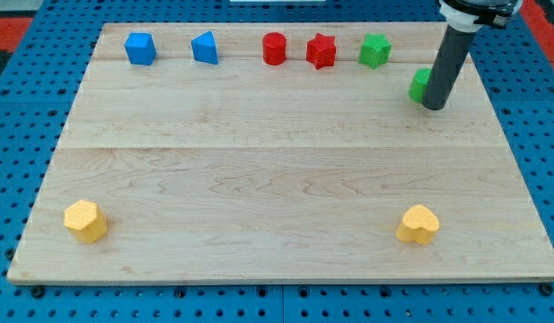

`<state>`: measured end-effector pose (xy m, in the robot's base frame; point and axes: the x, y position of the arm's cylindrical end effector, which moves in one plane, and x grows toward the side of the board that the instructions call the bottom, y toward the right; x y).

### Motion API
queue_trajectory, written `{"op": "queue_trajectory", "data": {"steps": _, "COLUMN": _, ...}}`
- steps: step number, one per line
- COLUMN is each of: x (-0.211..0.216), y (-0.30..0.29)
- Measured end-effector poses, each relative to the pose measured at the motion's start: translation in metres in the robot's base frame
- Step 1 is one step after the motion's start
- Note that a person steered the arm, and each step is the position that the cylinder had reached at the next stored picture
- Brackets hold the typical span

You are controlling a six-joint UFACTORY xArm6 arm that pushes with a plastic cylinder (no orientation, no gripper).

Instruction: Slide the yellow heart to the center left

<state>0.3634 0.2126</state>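
The yellow heart lies near the board's bottom right. My tip rests on the board at the upper right, far above the heart and a little to its right. It touches, or nearly touches, the right side of a green block, which the rod partly hides. A second yellow block, roughly hexagonal, lies near the bottom left corner.
Along the top edge, from left to right, stand a blue cube, a blue wedge-like block, a red cylinder, a red star and a green star. The wooden board sits on a blue pegboard.
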Motion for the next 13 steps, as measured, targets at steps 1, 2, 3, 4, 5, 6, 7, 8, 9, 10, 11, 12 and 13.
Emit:
{"op": "queue_trajectory", "data": {"steps": 1, "x": -0.040, "y": 0.002}}
{"op": "queue_trajectory", "data": {"steps": 2, "x": -0.063, "y": 0.006}}
{"op": "queue_trajectory", "data": {"steps": 3, "x": -0.065, "y": 0.007}}
{"op": "queue_trajectory", "data": {"steps": 4, "x": -0.035, "y": 0.052}}
{"op": "queue_trajectory", "data": {"steps": 5, "x": 0.059, "y": 0.089}}
{"op": "queue_trajectory", "data": {"steps": 6, "x": 0.173, "y": 0.070}}
{"op": "queue_trajectory", "data": {"steps": 7, "x": 0.189, "y": 0.004}}
{"op": "queue_trajectory", "data": {"steps": 8, "x": 0.199, "y": -0.068}}
{"op": "queue_trajectory", "data": {"steps": 9, "x": 0.196, "y": -0.156}}
{"op": "queue_trajectory", "data": {"steps": 10, "x": 0.188, "y": -0.219}}
{"op": "queue_trajectory", "data": {"steps": 11, "x": 0.197, "y": -0.234}}
{"op": "queue_trajectory", "data": {"steps": 12, "x": 0.192, "y": -0.179}}
{"op": "queue_trajectory", "data": {"steps": 13, "x": 0.226, "y": -0.170}}
